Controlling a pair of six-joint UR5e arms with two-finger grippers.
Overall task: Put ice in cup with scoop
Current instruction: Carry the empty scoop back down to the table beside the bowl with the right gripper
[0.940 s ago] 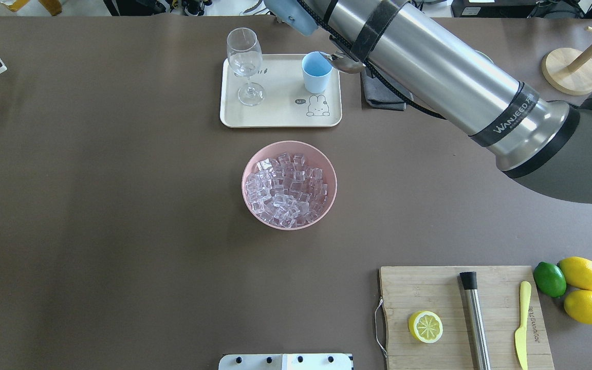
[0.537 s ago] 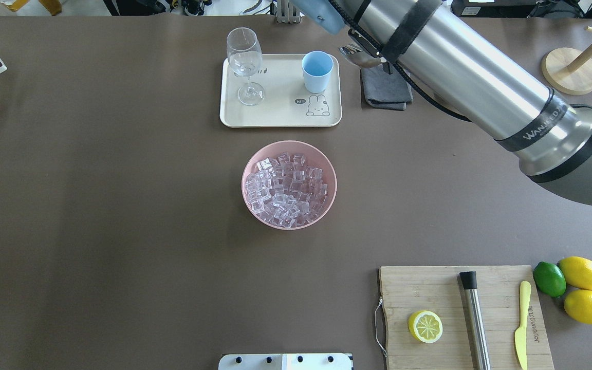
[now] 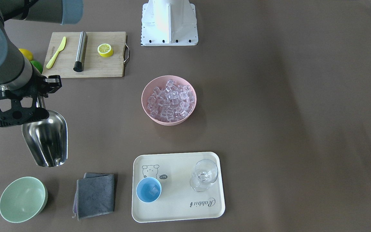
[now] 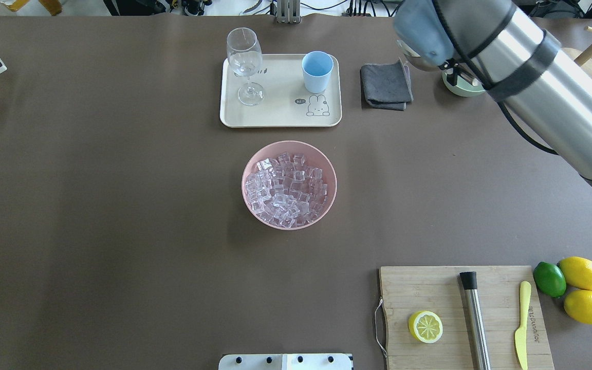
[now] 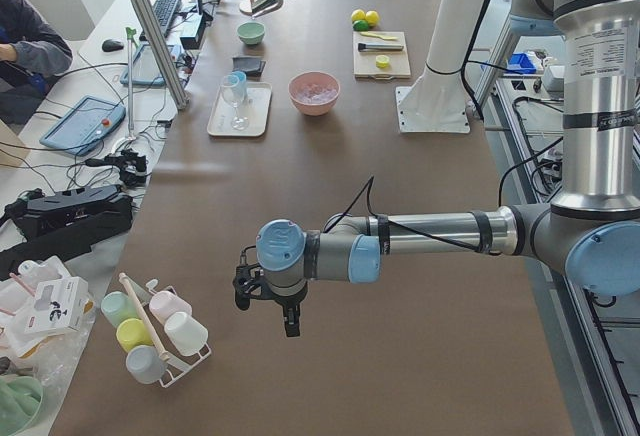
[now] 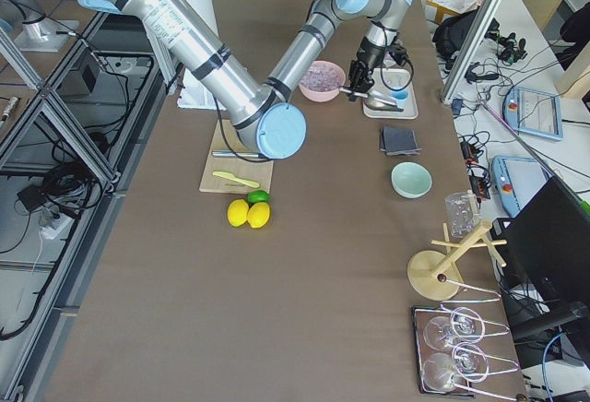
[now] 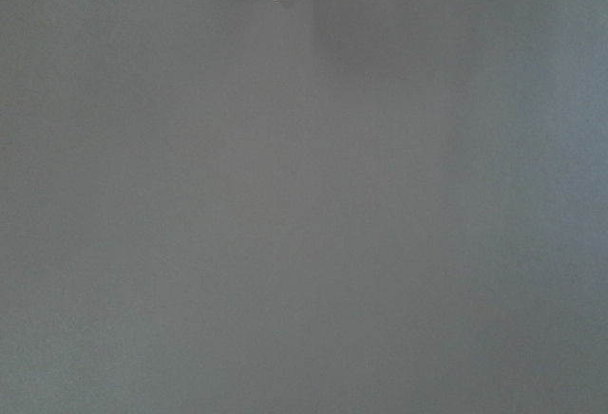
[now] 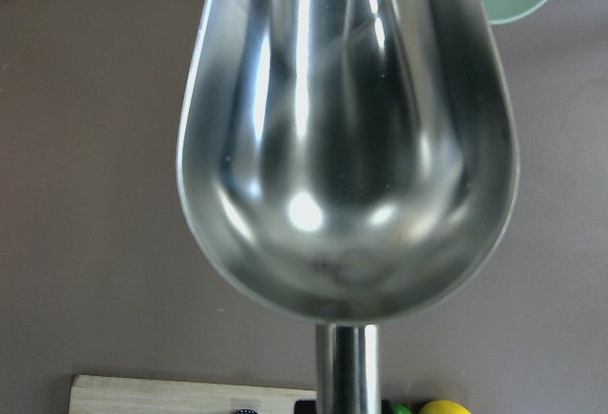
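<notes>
The right gripper [image 3: 40, 96] is clamped on the short rod handle of the shiny steel scoop [image 3: 47, 140]. The scoop is held above the desk [image 3: 269, 96] near its far edge, right of the tray, with its long axis running away from the robot: handle nearest the robot, deep mirror-smooth trough opening toward the far edge. The small round light-blue cup [image 3: 148, 190] stands upright in the far right corner of the cream rectangular tray [image 3: 179, 206] with one glassy cube inside, the clear ice cubes [image 3: 169, 101] are heaped in the pink round bowl [image 3: 169, 121], and whether the left gripper [image 5: 290, 321], over the desk's left end, is open or closed cannot be told.
</notes>
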